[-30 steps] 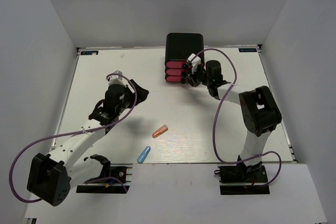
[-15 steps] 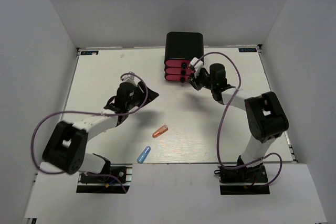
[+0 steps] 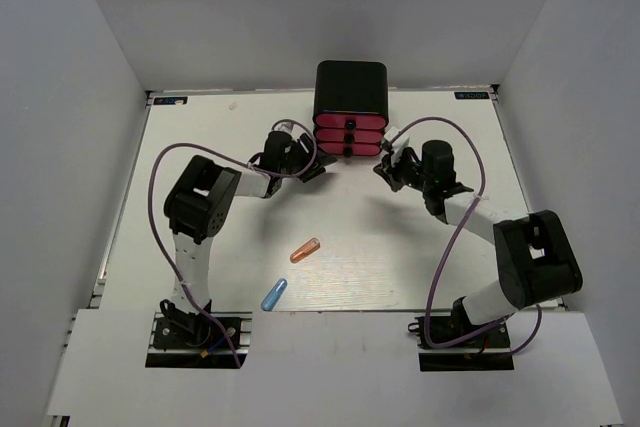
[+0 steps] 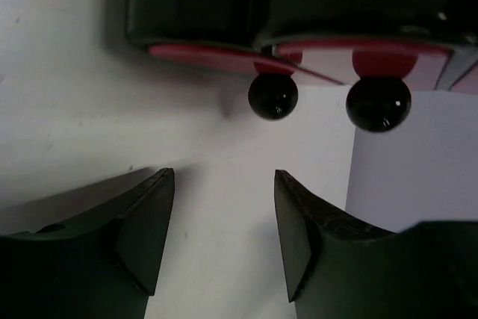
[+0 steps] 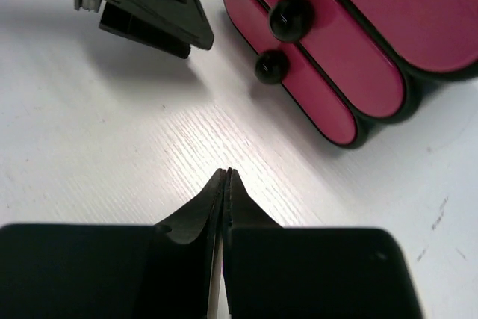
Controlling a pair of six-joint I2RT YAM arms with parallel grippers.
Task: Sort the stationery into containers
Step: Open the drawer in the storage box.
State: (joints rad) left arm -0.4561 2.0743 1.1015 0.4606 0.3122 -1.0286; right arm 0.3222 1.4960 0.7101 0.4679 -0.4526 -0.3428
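Table (image 3: pixel 200 247): white, boxed in by grey walls (image 3: pixel 70 97) on three sides; both arm bases stood at its near edge.
Cabinet (image 3: pixel 351 90): glossy black with rounded corners. It stood at the far edge, about mid-width, with its front toward the arms.
Drawers (image 3: pixel 349 136): three, bright pink, stacked in the cabinet, each with a small black knob (image 5: pixel 290 16). In the right wrist view the fronts looked flush, with none pulled out.
Left gripper (image 4: pixel 224 184): fingers were spread wide with nothing between them. It sat low over the table, just left of the drawer fronts and pointing at them. In its own view we saw two knobs just beyond the gap, neither touched.
Right gripper (image 5: pixel 226 177): fingers were pressed together tip to tip and pinched nothing. It hung over bare table, just right of and in front of the drawers, apart from them.
Grippers together: one sat on either side of the drawer fronts, near each other but not touching. Part of the left one showed at the top left of the right wrist view.
Orange capsule (image 3: pixel 305 250): lay tilted near the middle of the table, well apart from the cabinet and both grippers.
Blue capsule (image 3: pixel 274 294): lay close to the near edge, left of the orange one and apart from it, at much the same tilt.
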